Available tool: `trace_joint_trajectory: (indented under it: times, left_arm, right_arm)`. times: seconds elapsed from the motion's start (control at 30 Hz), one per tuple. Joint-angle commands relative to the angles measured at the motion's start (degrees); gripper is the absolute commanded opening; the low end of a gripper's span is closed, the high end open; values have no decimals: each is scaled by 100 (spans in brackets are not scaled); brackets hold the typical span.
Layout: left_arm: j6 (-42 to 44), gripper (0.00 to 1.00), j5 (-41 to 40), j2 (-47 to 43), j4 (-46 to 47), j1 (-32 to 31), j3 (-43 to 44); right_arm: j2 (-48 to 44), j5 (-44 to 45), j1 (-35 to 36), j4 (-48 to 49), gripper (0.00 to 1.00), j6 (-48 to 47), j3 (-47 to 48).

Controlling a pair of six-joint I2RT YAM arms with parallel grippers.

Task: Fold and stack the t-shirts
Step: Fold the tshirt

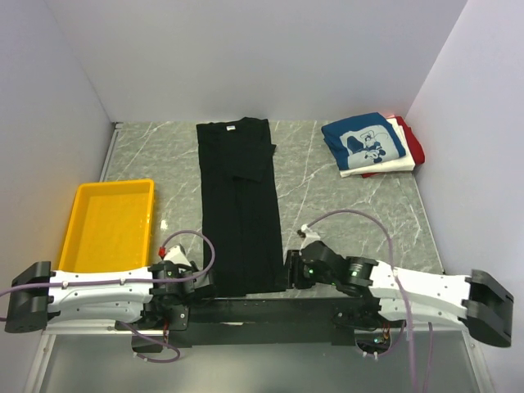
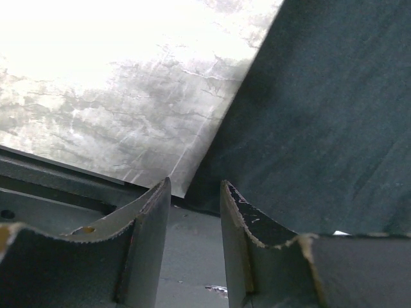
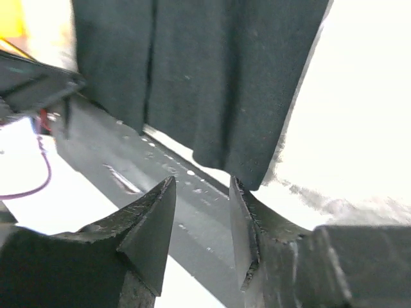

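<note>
Folded black t-shirt reaches the surface's near edge, where left hand and right hand sit released, empty, beside its corners, probably to grip them.

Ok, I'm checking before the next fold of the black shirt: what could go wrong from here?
1. The left gripper and right gripper stand open just short of the near corners of the black t-shirt; an uneven pinch would likely skew the fold.
2. The shirt lies in overlapping layers, so a grab may catch only the top one.
</note>
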Motion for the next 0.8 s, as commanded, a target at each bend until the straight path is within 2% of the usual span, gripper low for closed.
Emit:
trace_joint_trajectory:
  times: [0.0, 0.17, 0.33, 0.53, 0.63, 0.67, 0.77]
  left_arm:
    - [-43, 42, -29, -35, 124, -26, -124]
    - [9, 41, -55, 52, 264, -26, -168]
    - [53, 38, -3, 193, 370, -26, -177]
    - [71, 27, 32, 149, 396, -26, -230]
    - [79, 21, 32, 27, 396, -26, -256]
    - [97, 15, 24, -9, 396, -26, -265]
    - [237, 1, 15, -149, 423, -35, -239]
  right_arm:
    - [-643, 608, 17, -745, 49, 171, 12]
    - [-786, 592, -35, -747, 52, 312, -269]
    - [-216, 372, -35, 8, 53, 400, -489]
    - [479, 293, -35, 650, 53, 532, -498]
    - [699, 249, -27, 809, 52, 585, -489]
    - [734, 231, -27, 835, 51, 620, -507]
    - [726, 196, -27, 818, 38, 629, -559]
